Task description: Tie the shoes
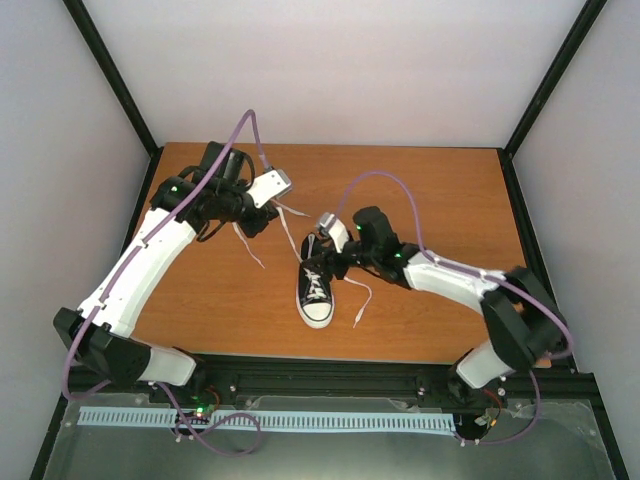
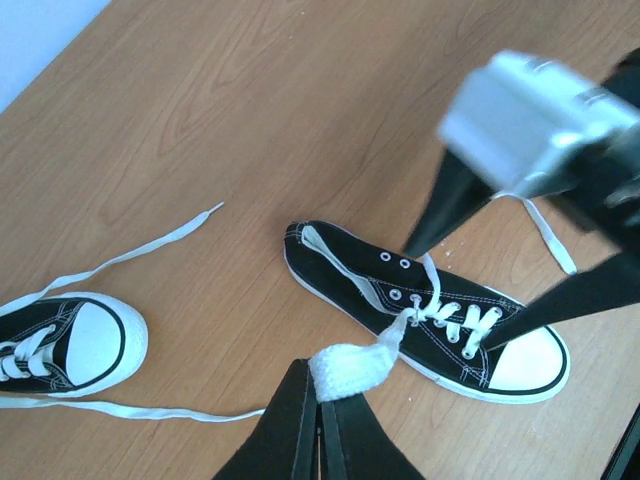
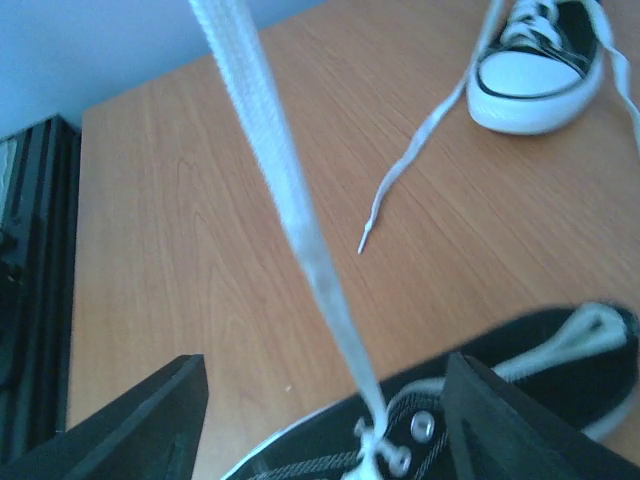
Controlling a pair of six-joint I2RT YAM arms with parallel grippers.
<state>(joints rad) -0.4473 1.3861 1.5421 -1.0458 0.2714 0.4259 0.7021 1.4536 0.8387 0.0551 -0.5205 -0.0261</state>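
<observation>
Left wrist view: two shoes (image 2: 335, 265) are shown apart on the tabletop (image 2: 220, 120), a centre shoe (image 2: 522, 365) and an edge shoe (image 2: 85, 345). One lace (image 2: 350, 368) of the centre shoe is pinched by the left fingers (image 2: 290, 430); the right fingers (image 3: 130, 425) are spread.

I work over a wooden table (image 1: 440, 200) with a warm orange-brown grain. A black rail (image 1: 330, 372) runs along its near edge, and a black post (image 1: 112, 80) slants up from each far corner. Pale walls (image 1: 330, 70) close in three sides. Nearer than the rail lies a white slotted strip (image 1: 300, 421).
</observation>
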